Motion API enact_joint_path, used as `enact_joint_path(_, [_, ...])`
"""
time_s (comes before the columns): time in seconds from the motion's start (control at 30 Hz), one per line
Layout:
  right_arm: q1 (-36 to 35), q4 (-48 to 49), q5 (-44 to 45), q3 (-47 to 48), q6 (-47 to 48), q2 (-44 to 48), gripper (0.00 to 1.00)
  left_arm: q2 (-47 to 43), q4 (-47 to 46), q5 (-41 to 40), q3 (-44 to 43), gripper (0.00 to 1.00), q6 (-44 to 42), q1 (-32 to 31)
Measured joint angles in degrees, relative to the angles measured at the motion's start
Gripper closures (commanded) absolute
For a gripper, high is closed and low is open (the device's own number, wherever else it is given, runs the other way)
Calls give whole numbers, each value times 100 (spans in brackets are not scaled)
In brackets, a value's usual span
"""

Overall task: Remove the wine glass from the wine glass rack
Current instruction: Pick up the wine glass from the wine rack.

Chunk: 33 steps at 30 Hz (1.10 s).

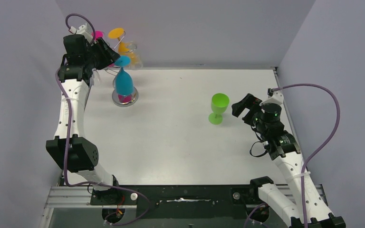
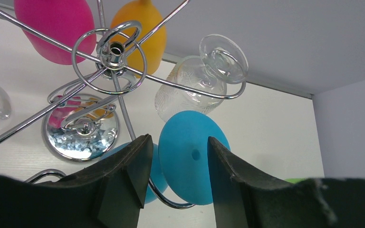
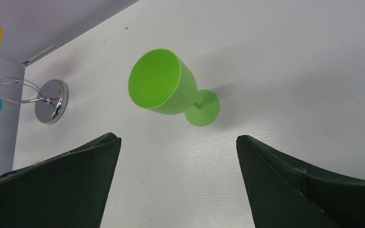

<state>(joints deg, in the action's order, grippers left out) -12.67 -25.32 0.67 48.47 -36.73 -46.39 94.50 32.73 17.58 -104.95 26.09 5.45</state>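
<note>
The rack [image 1: 125, 97] stands at the worktop's [image 1: 171, 152] far left. The blue glass [image 2: 190, 156] hangs upside down on it. The left claw [image 2: 176, 137] is half spread, with the glass's foot in its gap; I cannot tell whether it touches. The right claw [image 3: 178, 137] is spread wide beside the green glass [image 3: 164, 88].

The left arm [image 1: 72, 114] and right arm [image 1: 292, 164] are wearing white shells with black joints; a purple cable [image 1: 331, 128] is trailing along each, and the jaws are showing matte black wedges.
</note>
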Motion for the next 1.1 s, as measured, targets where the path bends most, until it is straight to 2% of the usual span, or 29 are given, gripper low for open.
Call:
enact_joint_path(0.33, [0,-48,0,-63,-4,90,2,0,9,212,0,56,179,2])
enact_joint_path(0.53, [0,-55,28,-63,-35,-11,0,-105,-170,352,221,66,354,2])
enact_joint_path(0.8, [0,-610,981,-57,-470,-48,3,-339,-289,435,507,69,597,28])
enact_joint_path(1.03, [0,-643,1158,-57,-472,26,2,-378,-361,785,623,69,717,79])
enact_joint_path(1.1, [0,-647,1158,-57,-472,15,1,-400,-415,905,682,72,741,138])
